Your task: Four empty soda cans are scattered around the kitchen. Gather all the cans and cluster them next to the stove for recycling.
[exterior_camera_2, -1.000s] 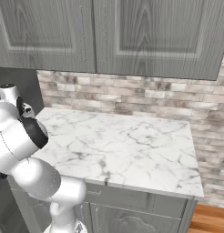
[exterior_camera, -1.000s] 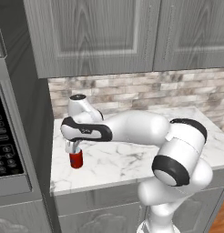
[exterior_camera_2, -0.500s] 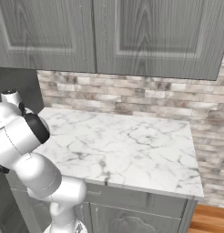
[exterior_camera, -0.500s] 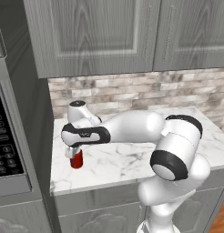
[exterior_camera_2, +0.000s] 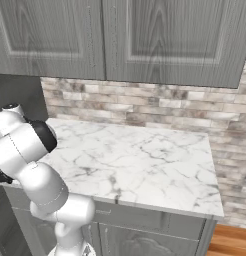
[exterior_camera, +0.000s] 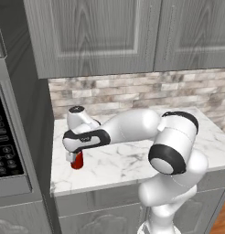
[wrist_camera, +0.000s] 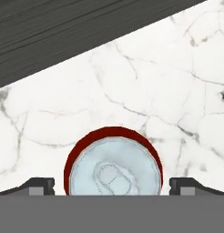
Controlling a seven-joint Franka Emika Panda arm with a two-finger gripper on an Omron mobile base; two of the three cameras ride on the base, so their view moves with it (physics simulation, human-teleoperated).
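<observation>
A white robot arm reaches left across a marble worktop (exterior_camera: 132, 160) in a grey kitchen, its tool (wrist_camera: 112, 185) poised directly over a red soda can (exterior_camera: 77, 160) that stands upright near the worktop's left front corner. Seen from the hand camera, the can (wrist_camera: 113, 166) shows its silvery top and pull tab, ringed in red, sitting squarely between the two dark fingertips (wrist_camera: 38, 185), which stand wide apart on either side with clear gaps to the can's rim; the tool grips nothing. From the left base camera the tool (exterior_camera: 73, 157) covers the upper part of the can, with only the red lower body showing below it.

The worktop is white stone veined in grey, and it runs to a backsplash (exterior_camera: 132, 91) of mixed grey and tan brick. Grey wood-grain wall cabinets (exterior_camera: 96, 32) hang above, and matching base cabinets (exterior_camera_2: 155, 235) sit beneath the stone. To the left of the can a tall dark panel (exterior_camera: 34, 114) bounds the worktop, and beyond it a black microwave (exterior_camera: 4, 146) with a keypad is set into the wall. In the right base view the same stone surface (exterior_camera_2: 140, 165) spreads wide to the right of the arm, and a strip of orange-brown wood floor (exterior_camera_2: 232, 242) shows at the lower right corner
</observation>
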